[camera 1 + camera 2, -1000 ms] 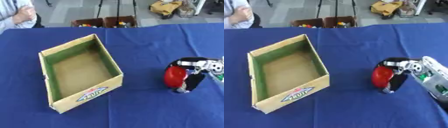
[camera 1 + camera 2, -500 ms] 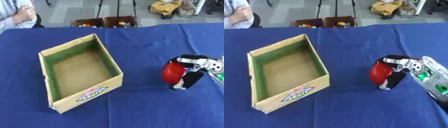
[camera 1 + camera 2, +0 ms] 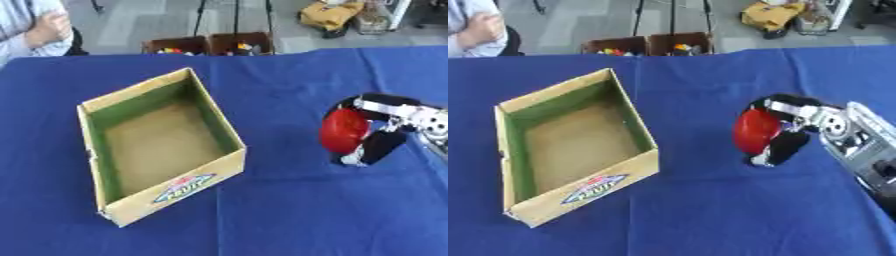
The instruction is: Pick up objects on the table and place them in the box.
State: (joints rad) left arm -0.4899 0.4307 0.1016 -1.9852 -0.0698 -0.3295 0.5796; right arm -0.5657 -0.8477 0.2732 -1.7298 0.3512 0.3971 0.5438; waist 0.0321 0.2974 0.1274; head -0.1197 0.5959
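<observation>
Bare blue table point(image 3: 280, 100) lies between the right hand point(image 3: 798, 125), fingers curled round the red object point(image 3: 754, 131), and the open cardboard box point(image 3: 157, 145). Only the box's upright right wall point(image 3: 219, 120) borders that gap. Box interior shows bare floor, top open.

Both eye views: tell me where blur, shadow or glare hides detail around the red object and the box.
Left eye view: soft overall; the right hand curls round the red object, fingertips smeared, a dark shadow under it. Right eye view: equally soft; the logo on the box is unreadable, its green inner walls shaded, no glare on the blue cloth.
</observation>
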